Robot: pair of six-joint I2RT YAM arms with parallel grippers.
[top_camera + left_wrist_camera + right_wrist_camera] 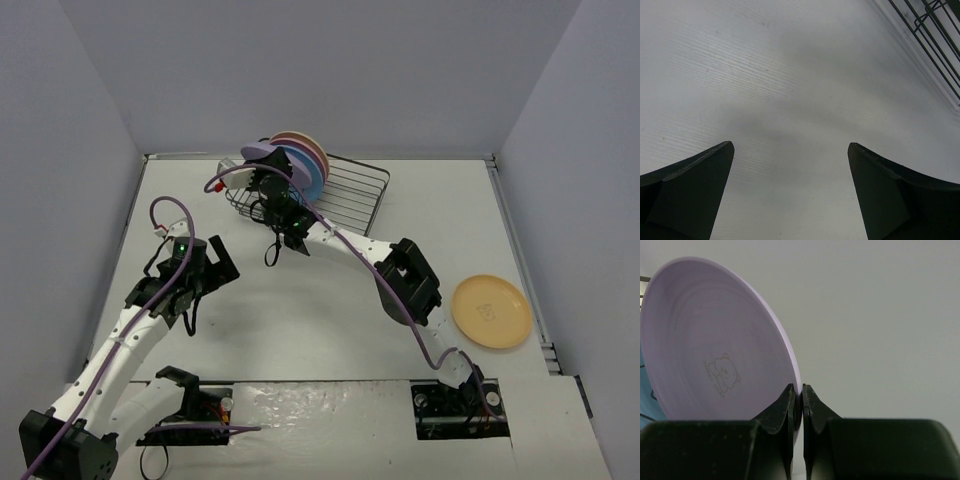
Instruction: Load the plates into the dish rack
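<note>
The pink plate (297,139) and blue plate (313,180) stand in the dish rack (352,196) at the surface's (300,330) far edge, the right pincer (801,399) clamps the lilac plate (715,335) by its rim above the rack's left end, the left pincer (790,150) gapes wide and empty, and the orange-yellow plate (491,311) lies flat near the right edge, not yet loaded.

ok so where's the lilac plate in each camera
Top external: lilac plate upper centre, at the left end of the dish rack.
Left wrist: not in it; only rack wires in the top right corner.
Right wrist: fills the left half, its rim pinched in the right gripper.
Shared landmark: the dish rack links top and left wrist views; the blue plate behind the lilac one links top and right wrist.
</note>
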